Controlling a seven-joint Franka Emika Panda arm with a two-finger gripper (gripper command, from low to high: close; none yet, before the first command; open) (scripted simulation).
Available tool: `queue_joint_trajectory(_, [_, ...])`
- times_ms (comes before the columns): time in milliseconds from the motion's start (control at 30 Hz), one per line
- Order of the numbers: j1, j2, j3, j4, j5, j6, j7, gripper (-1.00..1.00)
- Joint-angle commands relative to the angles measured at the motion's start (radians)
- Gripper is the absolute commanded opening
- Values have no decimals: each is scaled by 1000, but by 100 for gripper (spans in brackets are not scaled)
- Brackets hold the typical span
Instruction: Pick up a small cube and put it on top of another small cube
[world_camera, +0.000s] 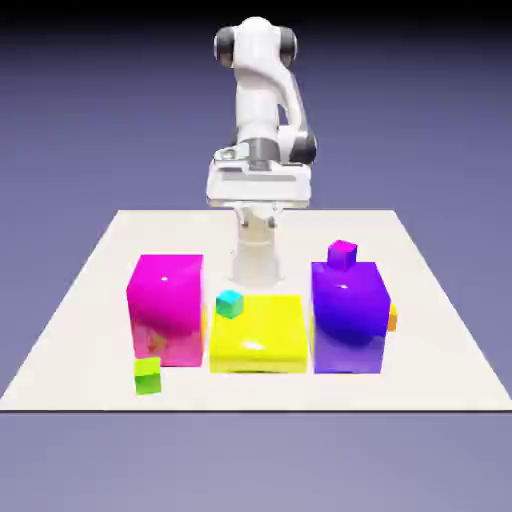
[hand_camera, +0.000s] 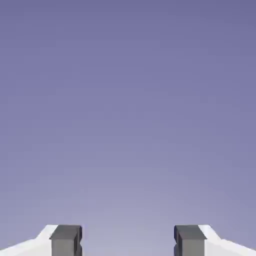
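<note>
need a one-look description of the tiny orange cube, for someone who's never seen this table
Find the large purple block at the exterior view's right end of the row of three big blocks. The tiny orange cube peeks out from behind its right side, low down and mostly hidden. It is the only orange thing; the other tiny cubes are magenta, teal and green.

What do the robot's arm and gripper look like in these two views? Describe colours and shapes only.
The arm is glossy white with rounded, tube-like links and dark grey to black bands and caps at its joints. A wide, flat white block forms the hand. In the hand view, the gripper shows two small, squared dark grey finger tips mounted on white wedge-shaped bodies. No cables or markings are visible.
</note>
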Motion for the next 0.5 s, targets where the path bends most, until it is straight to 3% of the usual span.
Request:
queue_joint_trajectory(0, [23, 34, 26, 22, -11, -25, -30, 0])
queue_joint_trajectory(467, [307, 541, 390, 242, -224, -371, -273, 0])
